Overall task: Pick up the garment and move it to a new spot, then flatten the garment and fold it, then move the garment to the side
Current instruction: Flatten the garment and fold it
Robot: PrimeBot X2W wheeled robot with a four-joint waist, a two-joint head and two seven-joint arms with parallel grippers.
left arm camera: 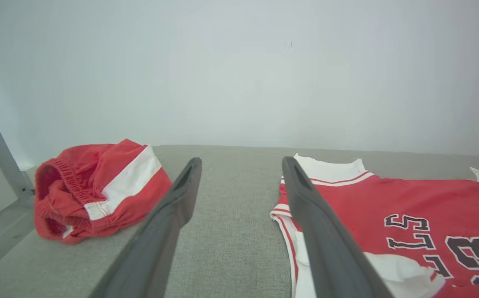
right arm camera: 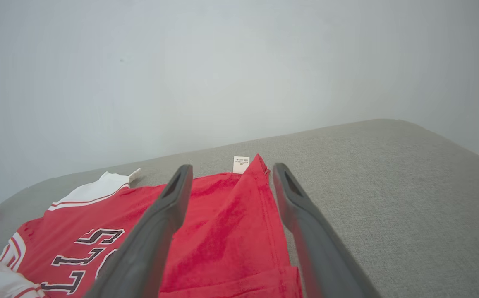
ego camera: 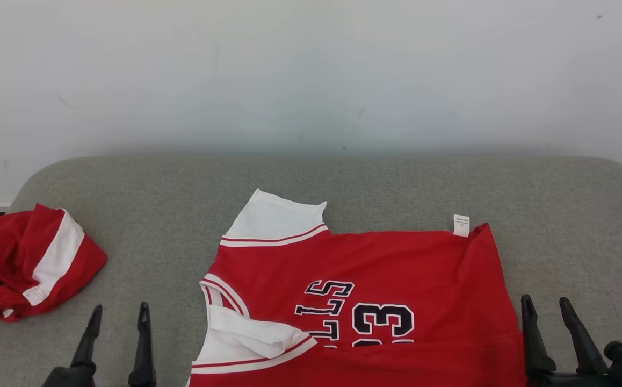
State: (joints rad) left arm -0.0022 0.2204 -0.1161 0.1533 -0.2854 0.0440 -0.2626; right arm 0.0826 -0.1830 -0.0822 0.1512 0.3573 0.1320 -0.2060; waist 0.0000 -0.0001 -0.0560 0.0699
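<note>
Head view: left gripper (ego camera: 120, 306) and right gripper (ego camera: 545, 298) stand spread and empty, the red jersey (ego camera: 397, 269) lying between them, its near edge folded over. A crumpled white sleeve (ego camera: 246, 333) just right of the left gripper could snag and pull that fold open (the red shorts (ego camera: 21, 263) out past its left invite a wrong grab). Grey fabric pad (ego camera: 343, 177), bare white wall (ego camera: 311, 80) behind

Left hand (ego camera: 120, 307), right hand (ego camera: 545, 299): spread wide

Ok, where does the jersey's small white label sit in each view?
Head view: white label at the far right corner of the jersey.
Left wrist view: label at the right edge.
Right wrist view: label near centre.
Shared landmark: the white sleeve.
</note>
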